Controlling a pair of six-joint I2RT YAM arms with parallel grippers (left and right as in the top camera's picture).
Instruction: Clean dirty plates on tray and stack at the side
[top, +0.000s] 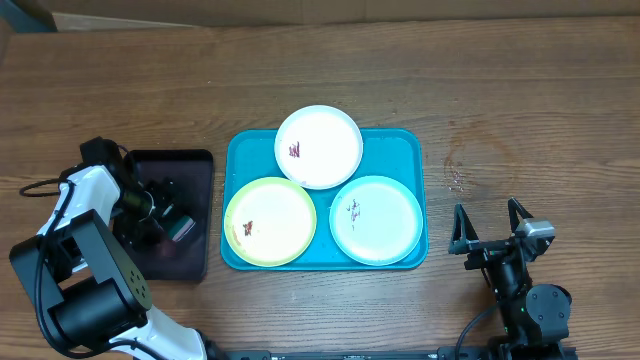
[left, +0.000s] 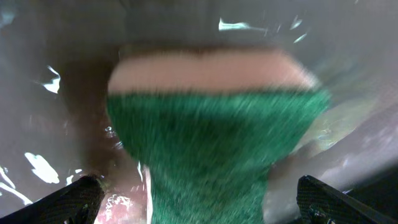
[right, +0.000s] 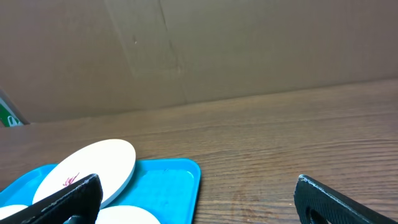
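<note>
Folded back on itself at 8 o'clock of the overhead view: the left arm (top: 85, 260), white and black links doubled up, wrist reaching toward 3 o'clock over the black tray (top: 190, 165); left gripper (top: 165, 212) low above that tray, released, fingers (left: 78, 199) spread to the two bottom corners of the wrist view, nothing pinched; between them, heavily blurred, a sponge (left: 211, 143), green scouring face toward the camera, pale tan layer behind it, lying in the black tray; contact with the fingers impossible to tell through the blur. At 4 o'clock, the right arm (top: 525, 300), right gripper (top: 487, 212) pointing toward 12 o'clock, jaws wide and empty, near the turquoise tray (top: 400, 150) but apart from it. At the centre of the wooden table (top: 500, 90), that turquoise tray, all three plates in it; white plate (top: 318, 147) at 12 o'clock, overhanging the far rim, red smear toward its 9 o'clock side; yellow-green plate (top: 270, 221) at 8 o'clock, small red smear; pale blue plate (top: 376, 219) at 4 o'clock, dark smear; the two near plates just beside each other, the white one touching or overlapping both. Behind the table in the right wrist view, a cardboard wall (right: 249, 50).
</note>
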